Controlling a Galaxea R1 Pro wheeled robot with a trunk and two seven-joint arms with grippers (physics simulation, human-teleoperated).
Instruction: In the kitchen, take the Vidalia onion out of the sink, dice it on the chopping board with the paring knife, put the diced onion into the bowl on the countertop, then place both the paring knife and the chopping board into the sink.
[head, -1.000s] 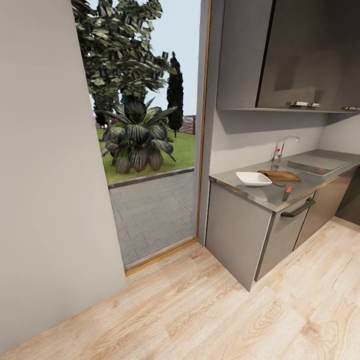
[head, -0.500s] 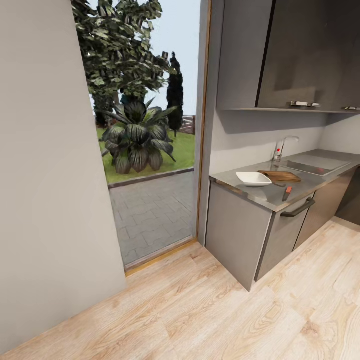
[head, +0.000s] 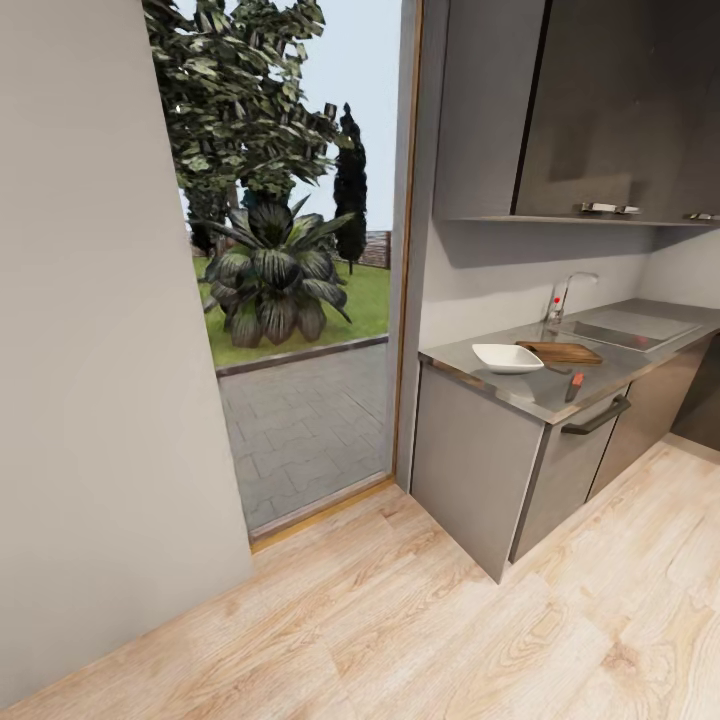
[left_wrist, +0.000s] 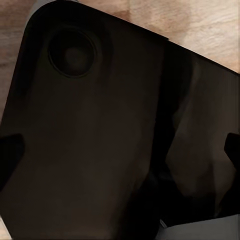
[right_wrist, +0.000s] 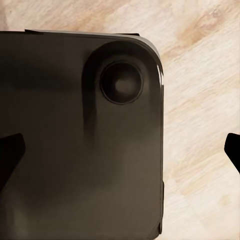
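Three of the task's things are lying together on the long grey brushed-metal counter (head: 520, 385) at the head view's right: the shallow glossy white bowl (head: 506, 357), which is looking empty, the brown wooden chopping board (head: 560, 351) just beside it toward the sink, and the slim paring knife with the red-orange handle (head: 573, 385) nearer the counter's front edge. The stainless-steel sink (head: 625, 328) with its curved chrome faucet (head: 566, 292) is sitting farther along, seen at so shallow an angle that its inside is hidden, so the onion cannot be made out. A tall glass opening is showing a paved yard and a spiky plant (head: 272, 278). Nothing in this view is differing from the picture half a second ago.

In the left wrist view, a dark rounded robot body panel (left_wrist: 100, 140) is blocking most of the wooden floor (left_wrist: 200, 25); dark finger tips are barely poking in at both edges, so I cannot tell their state.

The right wrist view is giving a similar dark panel (right_wrist: 75, 140) over pale wooden floor (right_wrist: 200, 125), fingers likewise cut off and unreadable.
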